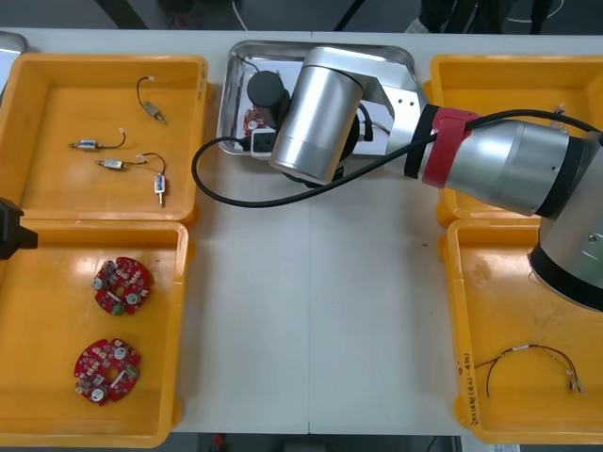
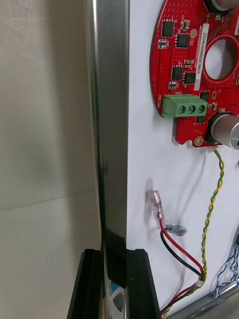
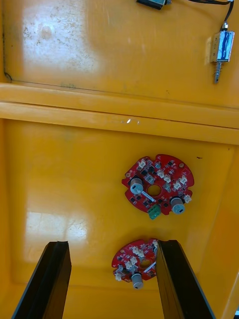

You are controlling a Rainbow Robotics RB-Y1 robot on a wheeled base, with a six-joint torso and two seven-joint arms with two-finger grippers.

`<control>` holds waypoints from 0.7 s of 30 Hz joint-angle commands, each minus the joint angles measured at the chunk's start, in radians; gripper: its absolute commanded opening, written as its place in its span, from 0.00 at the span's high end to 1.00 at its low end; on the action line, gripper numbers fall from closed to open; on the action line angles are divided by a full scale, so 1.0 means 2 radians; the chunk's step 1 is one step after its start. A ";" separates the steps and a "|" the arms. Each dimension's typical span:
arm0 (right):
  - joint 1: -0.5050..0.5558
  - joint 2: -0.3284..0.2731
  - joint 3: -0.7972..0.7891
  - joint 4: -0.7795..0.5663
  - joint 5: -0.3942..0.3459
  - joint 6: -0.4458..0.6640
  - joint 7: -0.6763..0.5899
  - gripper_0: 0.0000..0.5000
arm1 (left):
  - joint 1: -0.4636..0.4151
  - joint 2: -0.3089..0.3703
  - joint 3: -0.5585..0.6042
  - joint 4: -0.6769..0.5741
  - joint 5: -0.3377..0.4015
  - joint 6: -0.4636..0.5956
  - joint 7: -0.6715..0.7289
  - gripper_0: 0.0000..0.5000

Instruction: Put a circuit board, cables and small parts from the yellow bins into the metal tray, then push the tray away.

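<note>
Front view: the right arm reaches across the table [image 1: 311,311] to the metal tray [image 1: 283,45], which sits at the far edge between the yellow bins [image 1: 57,104]. The wrist hides much of the tray. The left gripper [image 1: 13,231] waits at the left side, over the nearer of the two left bins.

Right wrist view: the right gripper [image 2: 114,251] has its fingers astride the tray's upright side wall, one outside over the table and one inside over the white floor. They are closed to the wall's thickness, so the gripper has hold of the tray by its rim. Inside lie a circuit board [image 2: 191,65], a red and black cable [image 2: 174,243], a yellow and green twisted cable [image 2: 216,192] and a bit of blue and white cable [image 2: 226,266].

Left wrist view: the left gripper's fingers stand wide apart and hold nothing, above a bin with two spare boards [image 3: 157,185].

The tray looks like thin, stiff sheet metal, light and likely to slide easily on the smooth table. Its load is loose and may shift if it is shoved hard. The wall is a sound place to hold, and a slow, straight push seems wise
</note>
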 commanded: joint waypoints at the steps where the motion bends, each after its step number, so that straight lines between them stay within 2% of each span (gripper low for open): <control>1: -0.031 0.010 -0.016 0.011 -0.005 -0.017 0.028 1.00 | 0.009 0.022 -0.005 -0.008 -0.003 0.003 -0.040 0.00; 21: -0.035 0.015 -0.016 0.060 -0.008 -0.074 0.047 1.00 | 0.009 0.022 -0.005 -0.008 -0.003 0.003 -0.040 0.00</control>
